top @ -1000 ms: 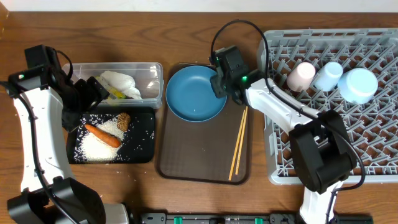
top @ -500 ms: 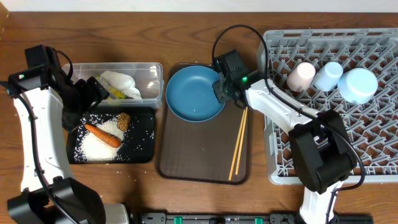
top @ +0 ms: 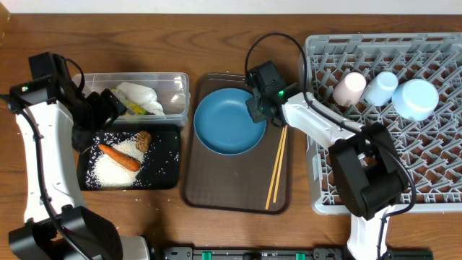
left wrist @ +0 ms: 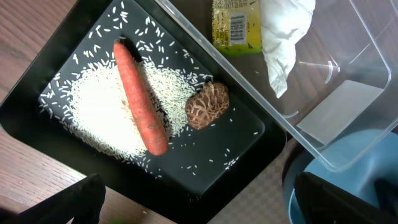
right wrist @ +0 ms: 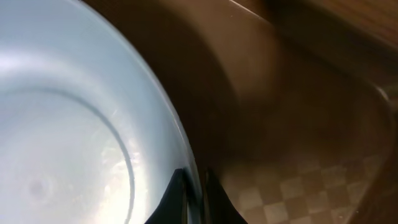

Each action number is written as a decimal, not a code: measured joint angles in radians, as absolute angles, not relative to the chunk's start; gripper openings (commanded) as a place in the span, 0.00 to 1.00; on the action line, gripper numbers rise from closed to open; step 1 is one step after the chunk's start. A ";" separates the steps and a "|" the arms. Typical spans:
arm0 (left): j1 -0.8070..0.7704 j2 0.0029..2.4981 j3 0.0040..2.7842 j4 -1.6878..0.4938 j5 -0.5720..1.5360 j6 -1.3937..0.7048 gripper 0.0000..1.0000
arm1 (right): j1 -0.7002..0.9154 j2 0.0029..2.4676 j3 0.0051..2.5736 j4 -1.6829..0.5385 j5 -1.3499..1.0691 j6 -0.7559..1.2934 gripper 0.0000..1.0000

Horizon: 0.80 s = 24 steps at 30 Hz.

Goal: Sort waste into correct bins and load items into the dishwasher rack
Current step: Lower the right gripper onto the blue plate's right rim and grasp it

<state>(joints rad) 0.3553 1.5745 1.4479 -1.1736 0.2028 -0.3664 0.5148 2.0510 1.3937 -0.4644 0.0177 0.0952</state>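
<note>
While the right gripper (top: 255, 110) is clamping the thin rim of the dark-blue plate (top: 225, 124), the plate is risking slipping onto the serving tray (top: 238, 193); the left gripper (top: 108, 106) is hanging open.

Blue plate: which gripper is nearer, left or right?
Right. The right gripper is shut on the blue plate at its right rim; the left gripper hangs open above the clear tub and black tray, left of the plate.

Plate (right wrist: 68, 124) blurred, cut off at 9 o'clock in the right wrist view, its 2 o'clock rim under the right tool (top: 255, 108) overhead, left tool (left wrist: 199, 214) fingers (left wrist: 62, 202) dark blurs, rack (top: 433, 180) cropped at 3 o'clock.
</note>
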 measured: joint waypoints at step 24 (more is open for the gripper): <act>0.355 1.575 1.448 -1.173 0.203 -0.366 0.98 | 0.515 1.825 1.395 -0.457 0.042 0.094 0.01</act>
